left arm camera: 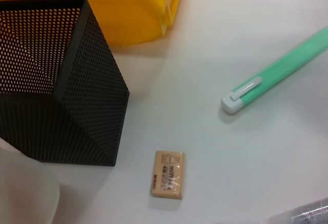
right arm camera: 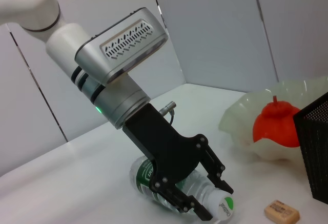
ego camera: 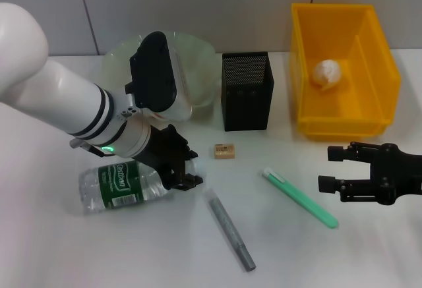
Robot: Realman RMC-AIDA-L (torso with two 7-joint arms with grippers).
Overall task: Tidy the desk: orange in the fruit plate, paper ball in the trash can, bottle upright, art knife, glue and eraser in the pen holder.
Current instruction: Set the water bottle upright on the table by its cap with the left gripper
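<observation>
1. Fingers of the left gripper (ego camera: 181,169) straddle the cap end of the bottle (ego camera: 119,186), which lies flat, its long axis running leftward; the right gripper (ego camera: 336,168) waits parted and empty, well apart.
2. Left wrist view: the eraser (left arm camera: 167,174) and green art knife beside the pen holder (left arm camera: 56,80).
3. Right wrist view: jaws around the neck, seemingly not yet clamped.

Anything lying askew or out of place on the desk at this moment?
Yes. The bottle lies on its side, with the left gripper closing around its cap end. The eraser, green art knife and grey glue stick lie loose outside the pen holder. The right gripper hangs nearby, open.
</observation>
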